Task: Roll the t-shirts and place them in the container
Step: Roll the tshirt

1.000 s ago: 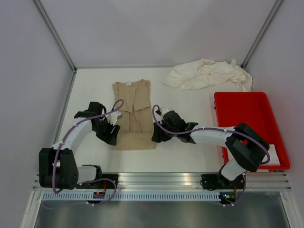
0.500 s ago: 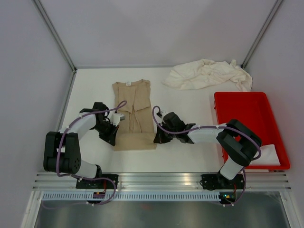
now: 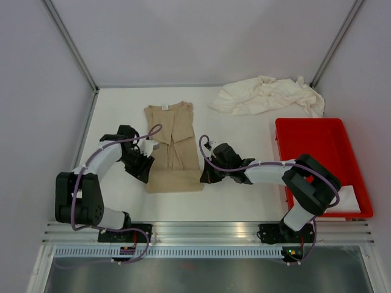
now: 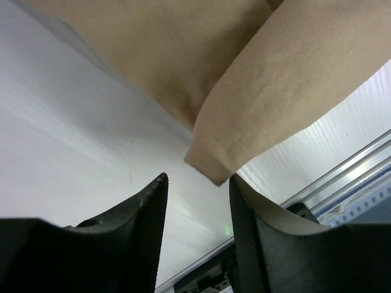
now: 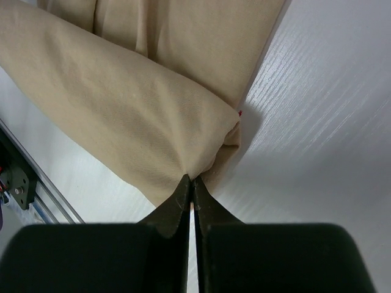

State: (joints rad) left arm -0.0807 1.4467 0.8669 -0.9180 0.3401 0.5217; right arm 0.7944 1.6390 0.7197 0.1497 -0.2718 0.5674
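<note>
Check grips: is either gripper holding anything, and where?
Right gripper pinches the tan t-shirt at its near right corner. Left gripper is open, holding nothing.

Plenty of bare desk point(image 3: 244, 137) down the middle, between the tan t-shirt point(image 3: 172, 143) and the red tray point(image 3: 311, 143) hugging the right edge. Far left corner's open too. Far right corner is clogged by the heap of cream t-shirts point(image 3: 266, 96). The left tool point(image 3: 142, 166) and right tool point(image 3: 206, 176) crowd the tan shirt's near end from either side. Walls point(image 3: 36, 91) box in three sides.
</note>
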